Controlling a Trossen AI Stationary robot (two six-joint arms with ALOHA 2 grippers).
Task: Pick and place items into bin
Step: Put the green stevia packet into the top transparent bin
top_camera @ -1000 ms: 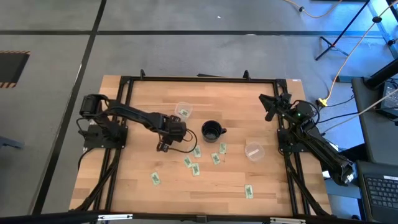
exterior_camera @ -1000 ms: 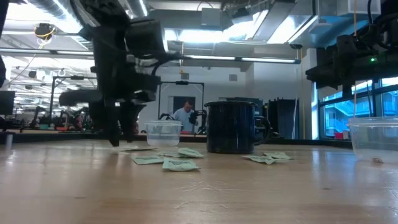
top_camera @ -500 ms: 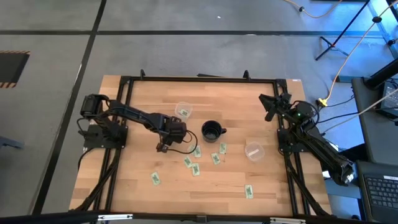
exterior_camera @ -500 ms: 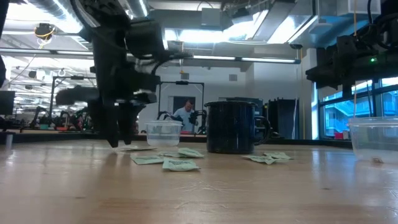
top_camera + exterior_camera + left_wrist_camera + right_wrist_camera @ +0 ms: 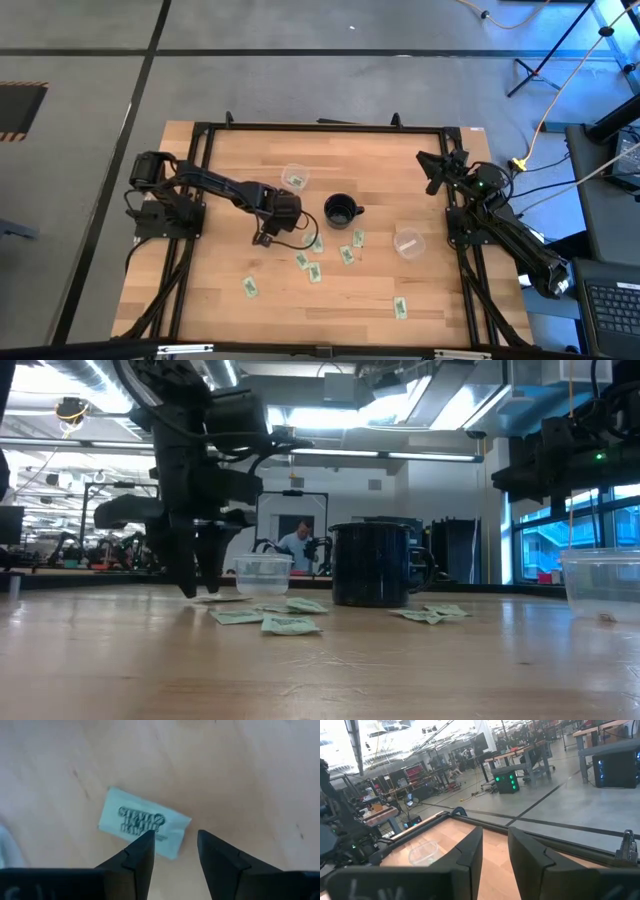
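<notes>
My left gripper (image 5: pixel 264 238) (image 5: pixel 203 585) points down, open, close over one pale green packet (image 5: pixel 142 822) (image 5: pixel 222 598) that lies flat on the wood. In the left wrist view one finger (image 5: pixel 141 854) stands over the packet's near edge and the other (image 5: pixel 215 854) over bare wood. Several more packets lie flat near the black mug (image 5: pixel 341 211), for instance one packet (image 5: pixel 314 272) and another (image 5: pixel 250 287). A clear cup (image 5: pixel 294 178) (image 5: pixel 262 573) beyond the left gripper holds one packet. My right gripper (image 5: pixel 437 168) (image 5: pixel 495 850) waits at the far right corner, open with a narrow gap.
A second clear cup (image 5: pixel 408 242) (image 5: pixel 600 585) stands right of the mug. A lone packet (image 5: pixel 400 308) lies toward the near right. A black frame (image 5: pixel 320 127) rims the table. Bare wood lies left of and nearer than the left gripper. A person (image 5: pixel 297 545) shows far behind the table.
My left gripper has edged slightly toward the table's near side above the packet, staying low. The packets, cups and mug have not moved.
</notes>
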